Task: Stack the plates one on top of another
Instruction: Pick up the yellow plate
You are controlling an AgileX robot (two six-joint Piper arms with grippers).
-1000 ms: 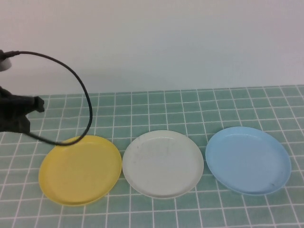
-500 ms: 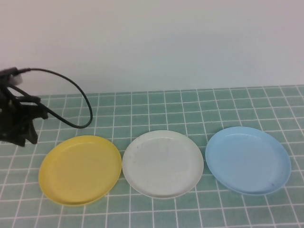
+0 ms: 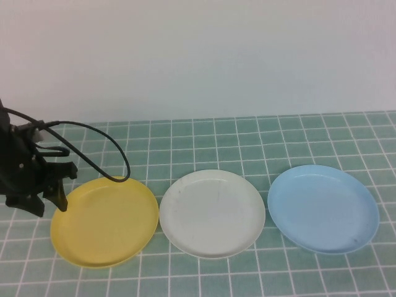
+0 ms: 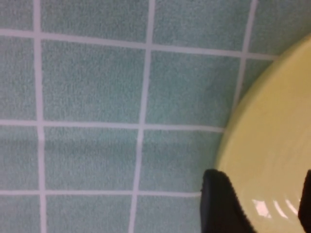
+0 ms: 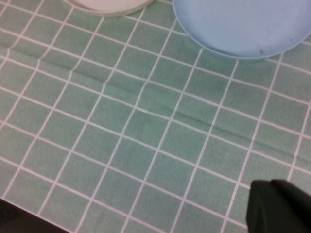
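Left hand (image 3: 49, 203) hangs at the left rim of the yellow plate (image 3: 105, 219), fingers spread and empty, one over the rim, apparently to pinch that edge. White plate (image 3: 212, 212) sits just right, light blue plate (image 3: 323, 208) farther right. Right hand (image 5: 279, 206) waits over bare near tabletop (image 3: 260, 142); it is shut and empty.

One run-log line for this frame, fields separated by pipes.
stage: approach | left hand: open, at yellow plate left rim | right hand: parked off-plate | white plate, blue plate: unstacked
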